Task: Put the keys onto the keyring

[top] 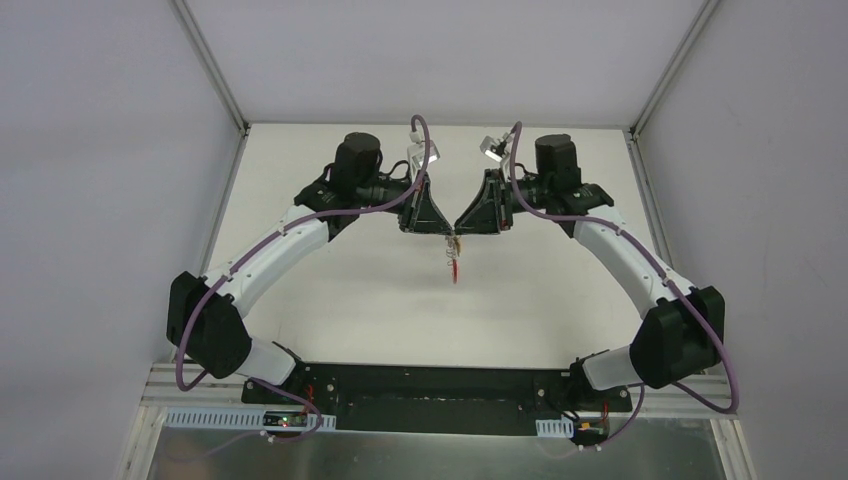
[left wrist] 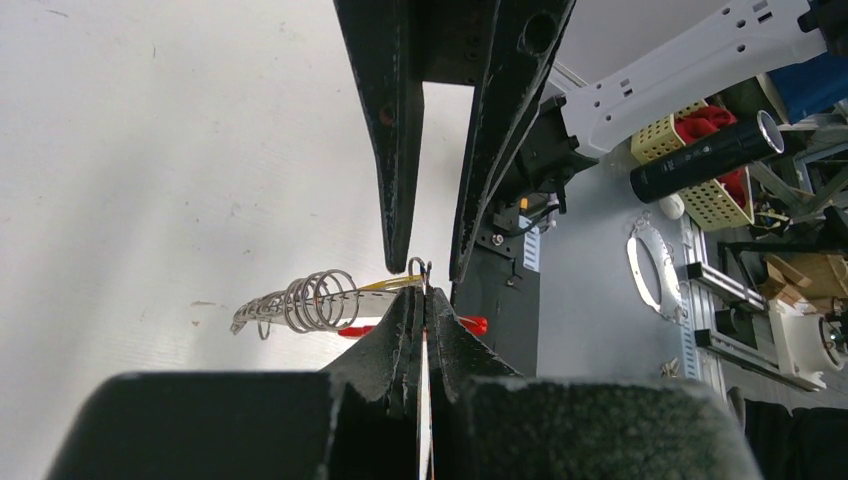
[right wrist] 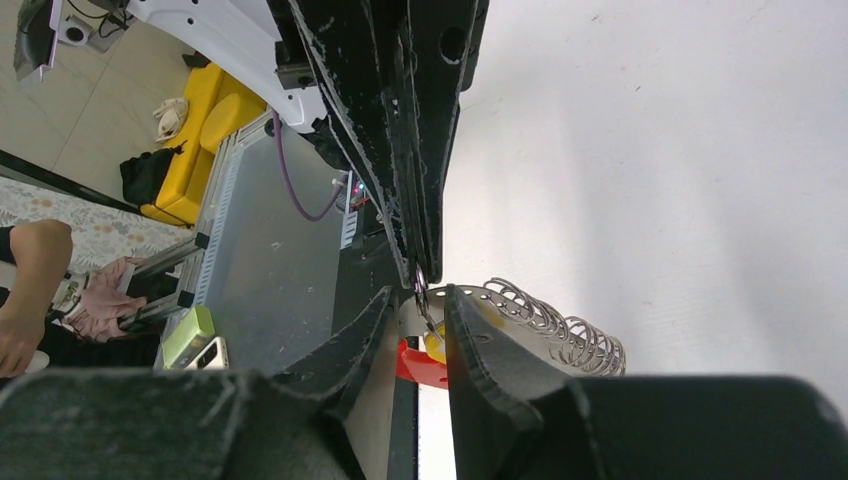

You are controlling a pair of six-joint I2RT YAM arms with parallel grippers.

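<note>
Grey metal wire coil with a red and a yellow piece, hanging above middle of white table from small wire keyring pinched in shut left black gripper; right black gripper straddling ring, jaws apart; mid-threading, seemingly; next, steady closing grip.

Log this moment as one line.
left gripper: shut on ring | right gripper: open, straddling ring | wire coil and red piece: beside ring
</note>
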